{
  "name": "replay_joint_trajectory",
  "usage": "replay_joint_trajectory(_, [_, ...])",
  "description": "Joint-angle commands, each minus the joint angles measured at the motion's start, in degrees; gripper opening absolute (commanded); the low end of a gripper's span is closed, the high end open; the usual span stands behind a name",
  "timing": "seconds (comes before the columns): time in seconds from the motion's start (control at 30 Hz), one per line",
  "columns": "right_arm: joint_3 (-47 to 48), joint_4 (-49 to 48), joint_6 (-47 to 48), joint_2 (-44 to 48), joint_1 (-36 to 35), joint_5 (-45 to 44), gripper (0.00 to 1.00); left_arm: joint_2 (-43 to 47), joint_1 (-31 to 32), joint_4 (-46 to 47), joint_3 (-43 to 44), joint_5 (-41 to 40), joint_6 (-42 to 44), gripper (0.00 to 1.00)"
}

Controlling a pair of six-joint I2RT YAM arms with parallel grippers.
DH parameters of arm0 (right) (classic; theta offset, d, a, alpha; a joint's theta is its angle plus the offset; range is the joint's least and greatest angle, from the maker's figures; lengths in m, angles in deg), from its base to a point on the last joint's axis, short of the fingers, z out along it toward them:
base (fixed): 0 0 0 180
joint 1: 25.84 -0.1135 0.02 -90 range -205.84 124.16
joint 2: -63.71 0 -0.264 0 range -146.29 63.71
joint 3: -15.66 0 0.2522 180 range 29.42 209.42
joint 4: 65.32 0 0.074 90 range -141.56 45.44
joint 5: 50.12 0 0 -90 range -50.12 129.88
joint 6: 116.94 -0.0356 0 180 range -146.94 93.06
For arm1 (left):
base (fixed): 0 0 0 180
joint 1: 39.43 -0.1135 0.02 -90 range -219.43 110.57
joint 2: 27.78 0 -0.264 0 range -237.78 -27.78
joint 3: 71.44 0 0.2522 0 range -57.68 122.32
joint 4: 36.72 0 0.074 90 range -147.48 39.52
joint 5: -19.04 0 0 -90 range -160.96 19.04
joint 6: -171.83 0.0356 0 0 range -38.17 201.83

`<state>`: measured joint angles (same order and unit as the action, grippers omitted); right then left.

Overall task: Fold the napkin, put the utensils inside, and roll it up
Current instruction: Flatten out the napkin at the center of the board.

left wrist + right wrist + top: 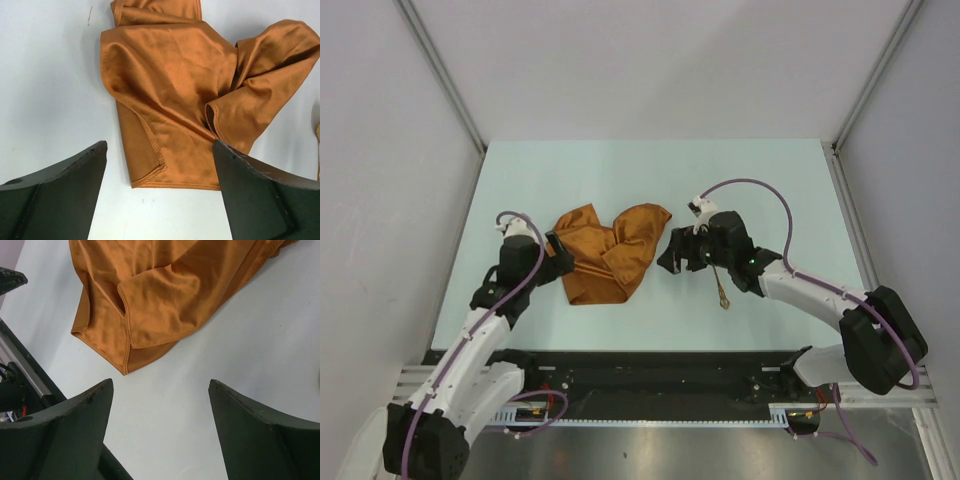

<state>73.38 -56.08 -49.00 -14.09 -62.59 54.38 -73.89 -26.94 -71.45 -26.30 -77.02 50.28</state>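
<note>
Pale tabletop (650, 180) carries the crumpled napkin (610, 255); our left claw (563, 256) and right claw (672, 252) gape empty, so we should pinch opposite corners and flatten it

A pale blue-green surface (620, 170) sits inside a booth of plain white walls (650, 60). A grey metal strut (440, 70) runs along each rear corner. A brushed steel sheet (670, 455) lies below the near edge. The light is soft and even.
</note>
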Motion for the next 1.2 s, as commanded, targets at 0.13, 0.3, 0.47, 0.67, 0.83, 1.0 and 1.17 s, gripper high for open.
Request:
replay_joint_trajectory(0.13, [2.97, 1.35, -0.17, 0.37, -3.41, -5.79, 0.82, -5.73, 9.03, -1.96, 1.49, -6.41, -2.37, 0.88])
replay_joint_trajectory(0.3, [3.41, 1.53, -1.40, -0.25, -5.69, -7.56, 0.83, -13.03, 11.85, -3.37, 2.46, -7.56, -2.99, 0.77])
replay_joint_trajectory(0.47, [2.18, 0.03, -2.81, -0.07, -7.10, -8.09, 0.83, -18.66, 12.99, -2.15, 2.99, -7.21, -2.55, 0.62])
replay_joint_trajectory(0.67, [0.60, -1.20, -4.21, 0.72, -8.33, -8.17, 0.83, -21.74, 14.23, -2.85, 4.66, -10.46, -1.59, 0.59])
replay_joint_trajectory(0.83, [-0.72, -1.73, -4.22, 1.25, -8.60, -8.09, 0.83, -24.55, 14.23, -1.88, 4.57, -9.41, -1.41, 0.57])
replay_joint_trajectory(1.0, [-0.72, -1.81, -3.86, 1.34, -8.51, -7.74, 0.83, -26.22, 14.23, -1.27, 4.57, -8.70, -1.32, 0.55])
replay_joint_trajectory(1.17, [-0.81, -3.48, -3.95, -0.85, -8.77, -6.25, 0.83, -29.29, 14.23, 0.05, 4.83, -8.35, -0.97, 0.53])
